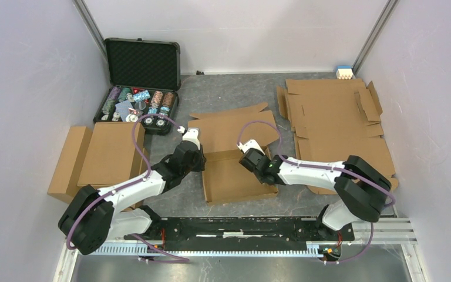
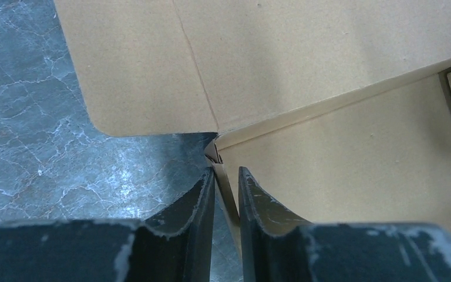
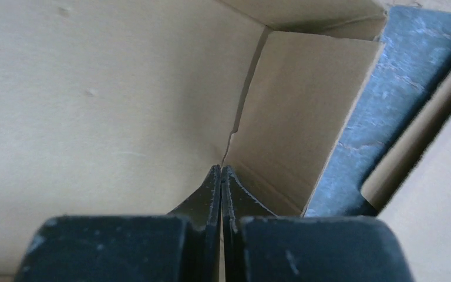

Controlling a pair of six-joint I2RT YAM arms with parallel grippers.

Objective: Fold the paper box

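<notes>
The paper box (image 1: 235, 179) lies half formed in the middle of the table, a shallow brown tray with its lid flap (image 1: 232, 124) spread out behind it. My left gripper (image 1: 198, 154) sits at the box's left rear corner. In the left wrist view its fingers (image 2: 202, 197) stand astride the upright left wall (image 2: 228, 194), closed on that thin cardboard edge. My right gripper (image 1: 248, 155) is inside the tray at its right side. In the right wrist view the right gripper (image 3: 221, 167) is shut with nothing between its fingers, tips at the crease beside an upright side flap (image 3: 293, 111).
An open black case of poker chips (image 1: 141, 82) stands at the back left. Folded cardboard boxes (image 1: 103, 155) lie at the left, close to my left arm. Flat die-cut cardboard sheets (image 1: 335, 117) cover the right side. A small white and blue object (image 1: 344, 71) sits in the back right corner.
</notes>
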